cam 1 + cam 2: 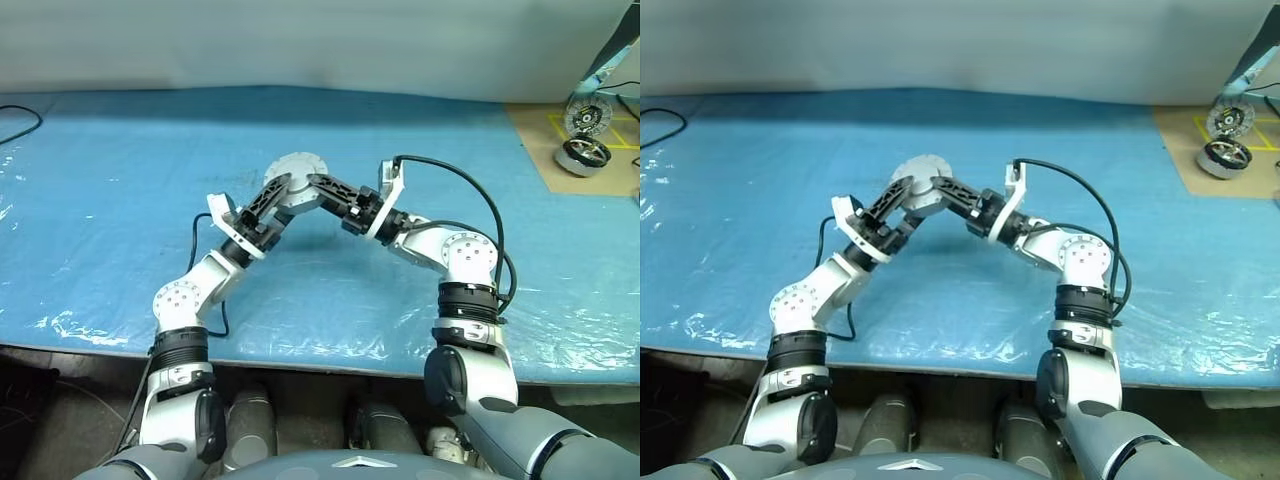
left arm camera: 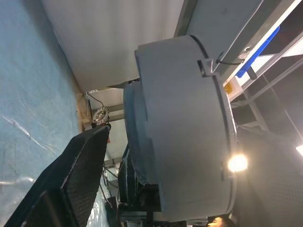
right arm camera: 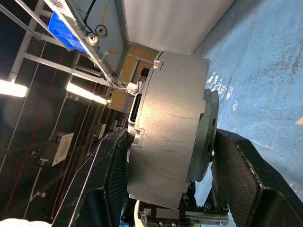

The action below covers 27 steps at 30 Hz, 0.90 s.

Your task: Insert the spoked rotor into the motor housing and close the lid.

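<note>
Where both arms meet above the blue table, the housing is held aloft, roughly level; right gripper fingers pinch its flat faces; left gripper fingers spread wide beside it.

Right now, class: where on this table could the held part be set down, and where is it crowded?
Free: the blue mat to the left of the claws and the strip in front of them. Crowded: the middle, where both claws meet around the grey motor housing, and the cardboard corner with two wheels.

Grey motor housing; black right pincer; blue table cover; tan mat.
</note>
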Available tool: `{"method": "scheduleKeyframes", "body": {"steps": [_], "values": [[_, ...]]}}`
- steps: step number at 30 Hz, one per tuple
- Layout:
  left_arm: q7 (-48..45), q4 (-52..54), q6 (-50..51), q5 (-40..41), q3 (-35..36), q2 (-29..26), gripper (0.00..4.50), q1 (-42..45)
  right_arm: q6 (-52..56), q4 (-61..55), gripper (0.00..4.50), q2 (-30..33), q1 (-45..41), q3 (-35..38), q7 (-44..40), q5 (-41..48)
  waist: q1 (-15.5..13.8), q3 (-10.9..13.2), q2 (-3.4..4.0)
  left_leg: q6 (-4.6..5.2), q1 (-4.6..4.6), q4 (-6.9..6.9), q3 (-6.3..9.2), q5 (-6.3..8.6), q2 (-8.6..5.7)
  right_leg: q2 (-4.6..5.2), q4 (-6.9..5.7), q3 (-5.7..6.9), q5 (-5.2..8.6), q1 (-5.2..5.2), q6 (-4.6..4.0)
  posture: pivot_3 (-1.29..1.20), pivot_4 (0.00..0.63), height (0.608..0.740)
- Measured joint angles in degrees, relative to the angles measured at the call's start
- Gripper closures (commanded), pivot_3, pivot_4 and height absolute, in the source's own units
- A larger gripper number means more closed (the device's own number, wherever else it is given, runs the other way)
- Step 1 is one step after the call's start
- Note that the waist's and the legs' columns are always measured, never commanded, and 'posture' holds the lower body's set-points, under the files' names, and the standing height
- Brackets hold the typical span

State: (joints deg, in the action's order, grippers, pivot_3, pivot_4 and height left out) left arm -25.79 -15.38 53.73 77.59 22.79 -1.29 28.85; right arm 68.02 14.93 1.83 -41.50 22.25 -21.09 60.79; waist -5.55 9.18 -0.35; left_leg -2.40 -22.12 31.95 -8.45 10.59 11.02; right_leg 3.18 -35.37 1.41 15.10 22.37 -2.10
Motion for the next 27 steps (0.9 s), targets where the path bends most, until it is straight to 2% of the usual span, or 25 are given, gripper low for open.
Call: {"method": "scheduleKeyframes", "body": {"steps": [3,4,6,10,22,27], "values": [[0.0,-0.6,-1.8,-0.7,-0.1,1.7,0.03,1.6,0.0,0.0,2.09,0.0,0.0,-0.3,0.0,0.0,0.0,0.0,0.00,0.00,0.00,0.12,0.01,0.00,0.00,0.02,-0.06,0.00,-0.01,-0.03,0.01,0.00,0.150,0.740],[0.0,-0.7,-2.4,-1.4,-0.4,2.1,0.20,1.9,0.0,0.0,2.09,-0.1,0.0,-0.4,0.1,0.0,0.0,0.0,0.00,0.00,0.00,0.15,0.02,0.00,0.00,0.02,-0.08,0.00,-0.01,-0.03,0.02,0.00,0.150,0.740],[0.2,-0.8,-3.7,-2.6,-0.7,2.9,0.65,1.9,0.0,0.0,2.09,0.0,0.0,-0.5,0.1,0.0,0.0,0.0,0.00,0.00,0.01,0.17,0.02,0.00,0.00,0.02,-0.12,-0.01,-0.01,-0.03,0.02,0.00,0.150,0.740],[0.2,-0.9,-4.5,-3.9,-0.9,3.1,1.91,1.8,-0.1,0.0,2.09,0.1,0.1,-0.5,0.6,0.0,0.0,0.0,0.00,0.00,0.00,0.19,0.03,0.00,0.01,0.01,-0.15,-0.01,-0.01,-0.03,0.02,0.00,0.150,0.740],[-1.6,-2.2,-6.6,-6.9,-0.8,3.0,2.03,1.5,-0.8,0.1,2.09,-1.4,0.2,-0.2,4.8,-0.1,0.1,0.0,0.00,0.00,0.00,0.21,0.03,0.00,0.01,0.02,-0.16,-0.01,-0.01,-0.02,0.02,0.00,0.150,0.740],[-0.9,-3.1,-9.4,-9.7,-0.7,2.9,2.04,2.1,-3.4,0.2,0.57,-1.8,0.2,-0.1,6.3,-0.6,0.0,0.0,-0.01,0.00,0.00,0.21,0.03,0.00,0.00,0.03,-0.16,-0.01,-0.01,-0.03,0.02,0.00,0.150,0.740]]}}
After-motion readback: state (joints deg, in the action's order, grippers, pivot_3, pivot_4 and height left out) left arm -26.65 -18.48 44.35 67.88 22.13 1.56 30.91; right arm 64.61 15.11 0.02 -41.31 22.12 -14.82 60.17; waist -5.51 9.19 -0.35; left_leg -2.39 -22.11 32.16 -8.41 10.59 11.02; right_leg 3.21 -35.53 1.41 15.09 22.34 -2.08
